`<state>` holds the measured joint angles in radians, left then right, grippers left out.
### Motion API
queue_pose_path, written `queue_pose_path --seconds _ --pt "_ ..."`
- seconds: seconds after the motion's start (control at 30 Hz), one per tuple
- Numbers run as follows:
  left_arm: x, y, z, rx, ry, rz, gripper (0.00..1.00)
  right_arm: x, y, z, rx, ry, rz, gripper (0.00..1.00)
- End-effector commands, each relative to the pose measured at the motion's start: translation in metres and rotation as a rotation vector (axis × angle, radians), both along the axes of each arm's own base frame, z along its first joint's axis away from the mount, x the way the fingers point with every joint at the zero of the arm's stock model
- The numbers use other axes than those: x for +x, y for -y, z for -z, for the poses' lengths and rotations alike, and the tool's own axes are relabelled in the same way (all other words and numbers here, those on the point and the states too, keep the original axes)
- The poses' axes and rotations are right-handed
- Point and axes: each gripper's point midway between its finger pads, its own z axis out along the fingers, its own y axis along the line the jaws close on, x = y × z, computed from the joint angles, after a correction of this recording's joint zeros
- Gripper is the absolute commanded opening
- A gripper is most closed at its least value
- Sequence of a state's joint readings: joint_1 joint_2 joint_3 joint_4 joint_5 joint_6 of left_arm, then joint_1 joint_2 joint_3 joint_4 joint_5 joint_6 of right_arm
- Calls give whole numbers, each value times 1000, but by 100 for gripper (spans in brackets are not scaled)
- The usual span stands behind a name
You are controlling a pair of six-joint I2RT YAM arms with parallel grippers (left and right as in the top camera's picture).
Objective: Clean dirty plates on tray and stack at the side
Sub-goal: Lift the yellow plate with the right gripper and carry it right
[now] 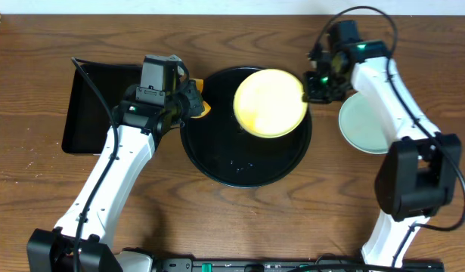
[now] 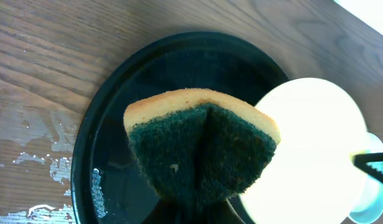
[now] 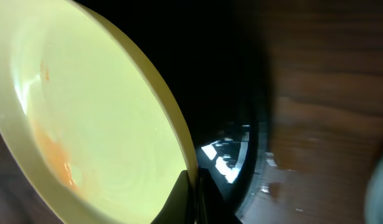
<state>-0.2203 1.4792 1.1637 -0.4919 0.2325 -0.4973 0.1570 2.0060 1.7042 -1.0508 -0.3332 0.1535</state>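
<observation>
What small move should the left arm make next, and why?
Probably slide the yellow-and-green sponge right onto the pale yellow round plastic plate and begin wiping. The right claw pinches that plate's rim, holding it over the large round glossy black tray. Orange smears show on its face. The left claw grips the sponge just beside it, apart in the overhead view.

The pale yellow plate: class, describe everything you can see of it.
A small round plate, pale yellow, smooth plastic by its look, with a shallow raised rim. Orange-brown smears mark its inner face. It is tilted over the round black tray, its rim pinched by the shut right hand.
</observation>
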Motion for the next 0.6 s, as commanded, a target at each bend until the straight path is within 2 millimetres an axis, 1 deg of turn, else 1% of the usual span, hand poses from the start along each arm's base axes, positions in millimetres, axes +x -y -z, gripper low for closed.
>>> queue_pose_path --seconds 0.0,0.17,0.27,0.47,0.57 --pt "4 -2 -1 10 6 -5 8 1 10 -38 18 97 -8 1" --pt "4 -2 -1 10 6 -5 8 2 36 -54 -9 134 45 1" --pt "4 -2 -1 10 6 -5 8 -1 53 -60 -15 132 72 1" --pt "4 -2 -1 10 6 -5 8 -18 98 -58 -33 64 140 1" --pt "4 -2 -1 10 6 -5 8 -23 118 -56 -37 41 184 1"
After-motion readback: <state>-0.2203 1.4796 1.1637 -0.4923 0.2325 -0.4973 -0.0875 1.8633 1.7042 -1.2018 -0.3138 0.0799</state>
